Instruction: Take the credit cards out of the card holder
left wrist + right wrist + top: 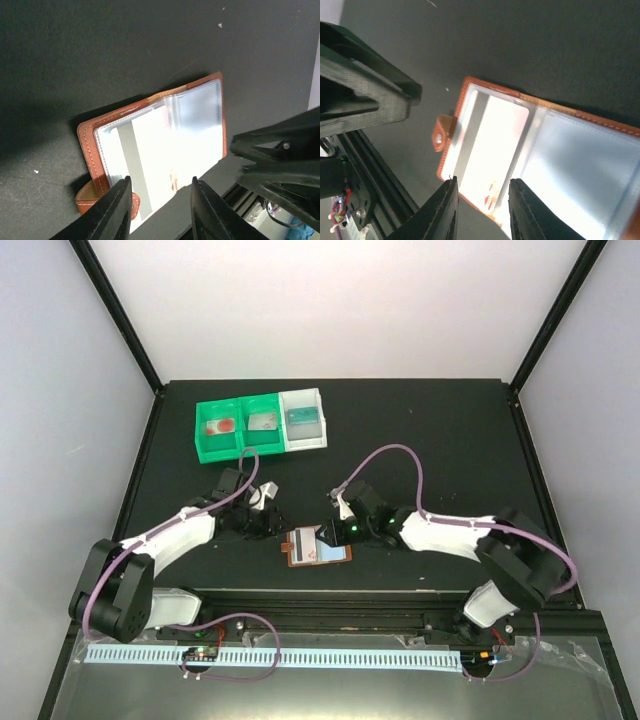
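The brown card holder (291,554) lies open on the black table between both grippers, near the front edge. Its clear pockets face up. A whitish-pink credit card (305,544) with a grey stripe sits in the left pocket. The card (155,150) and holder (87,145) show in the middle of the left wrist view, and the card (492,145) and holder (470,87), with its tab (441,133), show in the right wrist view. My left gripper (270,525) (160,212) is open and empty just left of the holder. My right gripper (335,530) (482,212) is open and empty, hovering over the holder's right side.
Two green bins (238,432) and a white bin (303,420) stand side by side at the back, each holding small items. A black rail (340,600) runs along the table's front edge. The right gripper's body (280,165) shows in the left wrist view.
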Controlling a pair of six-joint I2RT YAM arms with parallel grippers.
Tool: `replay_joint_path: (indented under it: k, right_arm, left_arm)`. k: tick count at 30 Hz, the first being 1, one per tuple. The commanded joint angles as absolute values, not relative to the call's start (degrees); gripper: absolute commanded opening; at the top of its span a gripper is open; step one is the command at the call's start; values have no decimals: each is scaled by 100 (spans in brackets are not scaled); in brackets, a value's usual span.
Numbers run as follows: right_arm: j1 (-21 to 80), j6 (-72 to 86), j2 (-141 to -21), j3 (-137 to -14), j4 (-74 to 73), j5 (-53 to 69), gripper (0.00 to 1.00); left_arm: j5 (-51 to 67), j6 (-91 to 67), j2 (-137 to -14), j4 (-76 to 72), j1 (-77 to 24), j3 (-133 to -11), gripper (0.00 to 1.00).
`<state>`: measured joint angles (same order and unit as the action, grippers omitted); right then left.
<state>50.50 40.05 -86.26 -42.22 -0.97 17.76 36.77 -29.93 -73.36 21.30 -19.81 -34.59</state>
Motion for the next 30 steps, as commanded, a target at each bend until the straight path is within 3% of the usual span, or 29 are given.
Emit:
replay_joint_path:
  k: [1, 17, 30]
  right_arm:
    - [4964, 4105, -9226, -4399, 285, 2397, 27]
    - [4693, 4088, -9831, -4177, 678, 2353, 23]
    - [4460, 4114, -9721, -3859, 995, 2571, 20]
  left_arm:
    - [3716, -3176, -7522, 1454, -2137, -3213, 34]
    - [3830, -3181, -8644, 635, -2255, -2950, 23]
    - [3890, -3360, -8657, 383, -2252, -3016, 13]
